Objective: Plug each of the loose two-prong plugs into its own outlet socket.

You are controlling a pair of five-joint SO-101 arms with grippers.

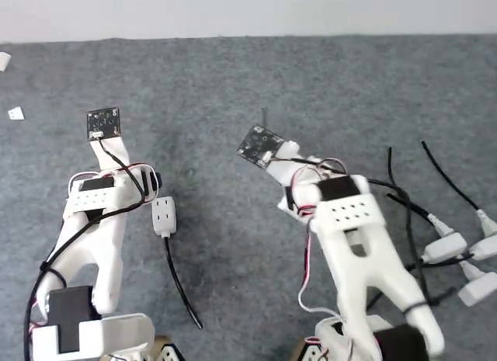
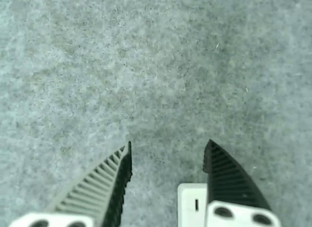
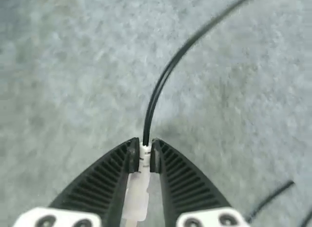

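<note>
Plug (image 3: 139, 188) sits clamped in right pincer (image 3: 142, 145); left pincer (image 2: 169, 144) gapes over likely socket (image 2: 191, 205)

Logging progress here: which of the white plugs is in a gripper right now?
The plug clamped in the right gripper, black cord trailing out; the other plugs lie loose on the grey mat.

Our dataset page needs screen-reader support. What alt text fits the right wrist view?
The right gripper is shut on a white plug, held between its black ribbed fingers. The plug's black cord runs away over the grey carpeted table.
</note>
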